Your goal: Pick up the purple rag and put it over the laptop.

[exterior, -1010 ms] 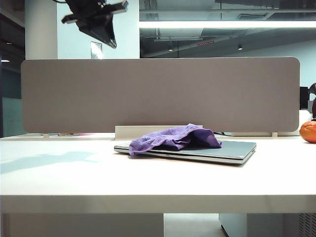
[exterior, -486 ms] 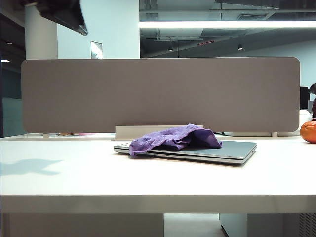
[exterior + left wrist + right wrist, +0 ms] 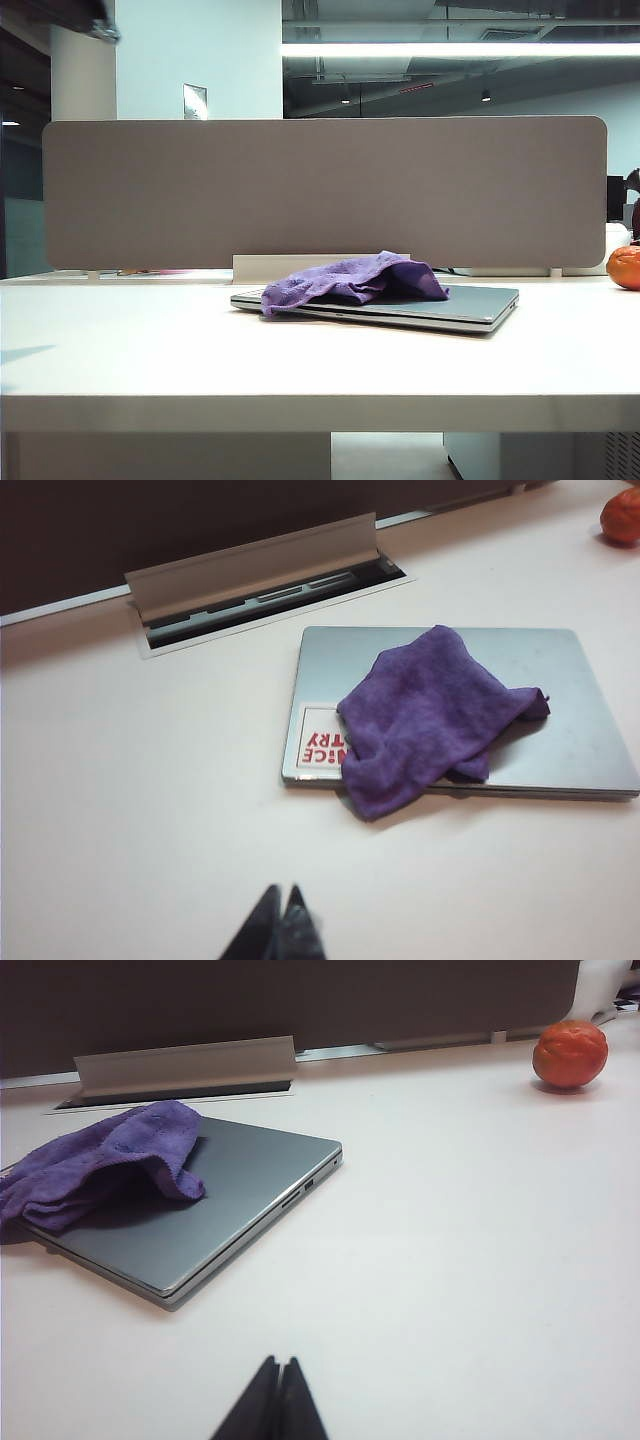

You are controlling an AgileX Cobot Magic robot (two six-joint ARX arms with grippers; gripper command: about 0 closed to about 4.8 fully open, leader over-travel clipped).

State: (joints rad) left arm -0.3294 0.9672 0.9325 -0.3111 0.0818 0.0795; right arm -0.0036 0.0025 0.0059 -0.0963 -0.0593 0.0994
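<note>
Purple waffle-weave rag point(image 3: 428, 712) already sits bunched on the closed silver-grey laptop point(image 3: 570, 720), left claw point(image 3: 279, 912) has backed away pinched shut and empty, right claw point(image 3: 277, 1388) shut too, so basically done.

Purple rag point(image 3: 425, 715) hides part of the laptop point(image 3: 560, 730) sticker point(image 3: 322, 742); orange ball point(image 3: 626, 267) — possibly fruit — cut off.

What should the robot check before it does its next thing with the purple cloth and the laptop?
1. Purple rag lies on the laptop: ok.
2. Rag covers the whole lid: not ok, bunched up, one side bare, sticker partly showing.
3. Left gripper shut, empty, away from the rag: ok.
4. Right gripper shut, empty, above the table: ok.
5. Orange ball far from the laptop: ok.
</note>
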